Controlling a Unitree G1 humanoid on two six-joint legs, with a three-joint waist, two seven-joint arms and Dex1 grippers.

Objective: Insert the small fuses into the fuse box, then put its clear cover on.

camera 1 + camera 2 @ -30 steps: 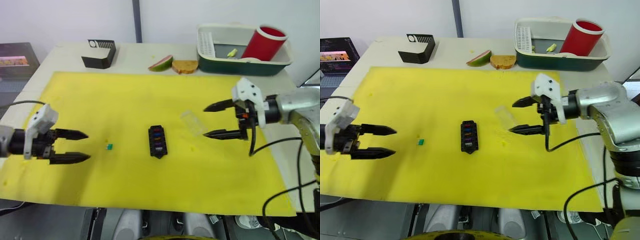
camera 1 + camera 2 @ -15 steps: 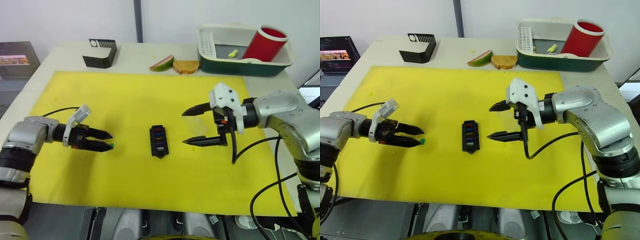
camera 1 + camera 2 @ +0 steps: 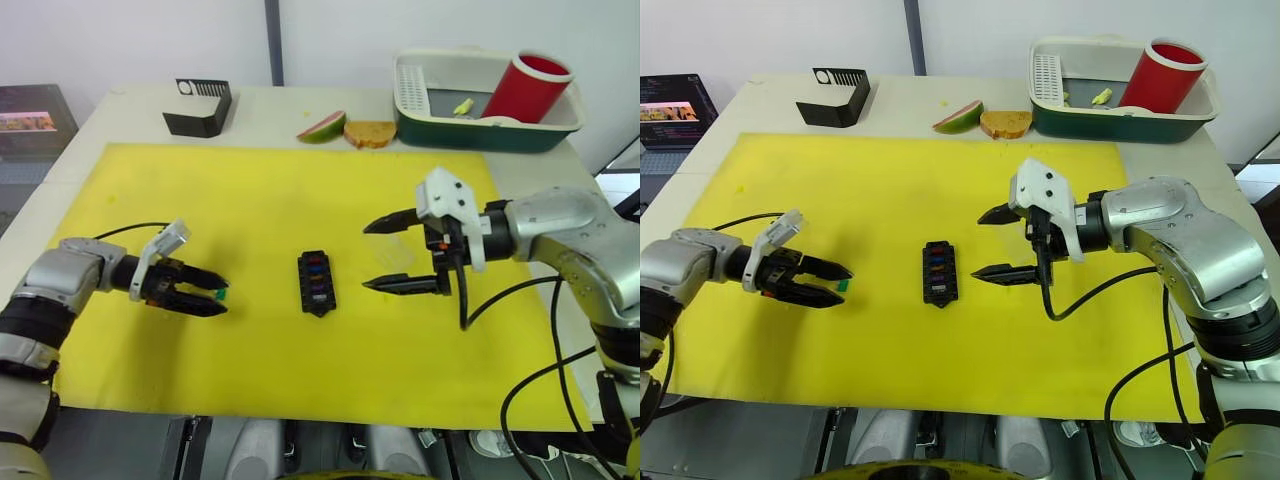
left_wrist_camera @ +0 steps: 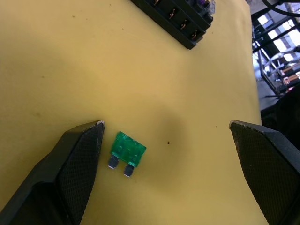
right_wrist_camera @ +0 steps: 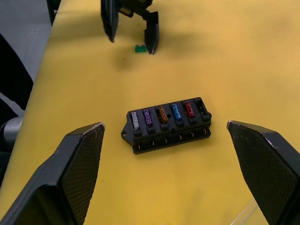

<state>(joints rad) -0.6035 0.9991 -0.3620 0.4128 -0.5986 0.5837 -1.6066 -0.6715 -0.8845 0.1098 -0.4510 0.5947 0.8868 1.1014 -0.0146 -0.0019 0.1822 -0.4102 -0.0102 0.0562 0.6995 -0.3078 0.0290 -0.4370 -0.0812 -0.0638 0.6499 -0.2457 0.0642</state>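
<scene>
The left gripper (image 4: 166,136), jaws apart, is bracketing the green fuse (image 4: 127,151), which is lying flat beside one finger (blades pointing toward the wrist). The right gripper (image 3: 385,255), jaws apart, is hovering near the fuse box (image 3: 315,282).

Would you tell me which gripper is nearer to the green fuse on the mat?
The left gripper: its open fingers straddle the green fuse. The right gripper hovers open beyond the fuse box.
</scene>
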